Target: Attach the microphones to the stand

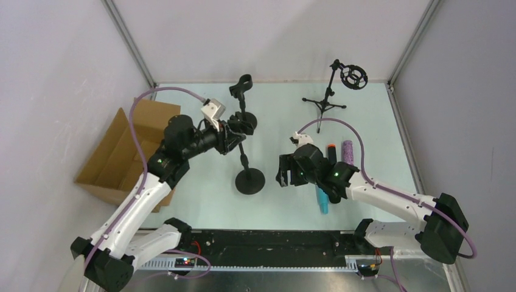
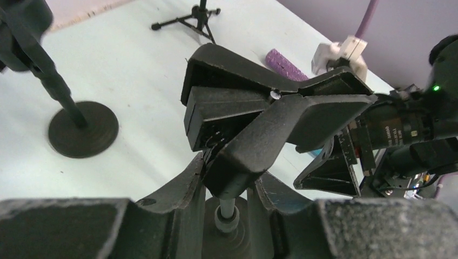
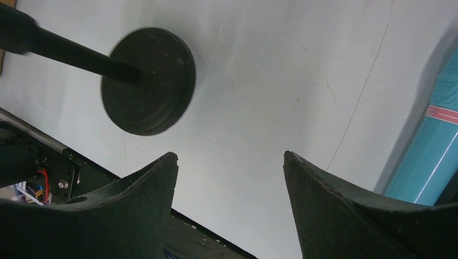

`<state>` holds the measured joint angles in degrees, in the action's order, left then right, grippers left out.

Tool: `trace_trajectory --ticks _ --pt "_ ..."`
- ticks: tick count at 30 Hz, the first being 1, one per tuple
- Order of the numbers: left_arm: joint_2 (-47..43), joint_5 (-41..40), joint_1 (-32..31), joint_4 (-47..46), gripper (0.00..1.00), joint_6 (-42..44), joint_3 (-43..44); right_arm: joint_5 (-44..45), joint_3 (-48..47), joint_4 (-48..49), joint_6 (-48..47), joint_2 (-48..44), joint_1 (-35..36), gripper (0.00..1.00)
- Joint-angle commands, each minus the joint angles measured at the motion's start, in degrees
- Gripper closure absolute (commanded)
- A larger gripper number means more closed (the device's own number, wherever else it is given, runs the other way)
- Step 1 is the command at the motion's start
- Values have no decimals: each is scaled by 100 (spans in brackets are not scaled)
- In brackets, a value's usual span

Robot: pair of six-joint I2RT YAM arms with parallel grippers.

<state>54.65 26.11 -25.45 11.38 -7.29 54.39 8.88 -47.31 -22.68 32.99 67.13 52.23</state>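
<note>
My left gripper [image 1: 233,135] [image 2: 229,181] is shut on the black clip [image 2: 259,118] at the top of the near stand [image 1: 250,180], whose rod and round base show below between the fingers. My right gripper [image 1: 284,173] [image 3: 230,156] hangs open over bare table, right of that stand's base [image 3: 148,81], with nothing between its fingers. The microphones lie on the table under and behind the right arm. The purple glitter one [image 1: 348,151] [image 2: 285,63] lies beside the black one with the orange-red end [image 1: 331,151]. The light blue one [image 1: 322,201] [image 3: 432,162] is partly covered by the arm.
A second round-base stand with an empty clip [image 1: 243,86] [image 2: 83,129] stands behind the left gripper. A tripod stand [image 1: 324,102] [image 2: 189,19] with a ring mount [image 1: 353,77] is at the back right. An open cardboard box [image 1: 122,152] sits at the left.
</note>
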Motion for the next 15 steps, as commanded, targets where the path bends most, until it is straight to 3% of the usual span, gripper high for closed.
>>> trace_trajectory --ticks 1,8,14,15 --pt "-85 -376 -239 -817 100 -304 -234 -112 -15 212 71 -48 -74 24" --pt "-138 -1221 -585 -1026 99 -186 -592 -308 -12 495 72 96 -150 24" --pt "-204 -1153 -734 -1038 89 -143 -698 -444 -10 601 67 174 -156 24" --pt "-252 -1159 -733 -1031 83 -142 -713 -455 -12 608 63 180 -157 23"
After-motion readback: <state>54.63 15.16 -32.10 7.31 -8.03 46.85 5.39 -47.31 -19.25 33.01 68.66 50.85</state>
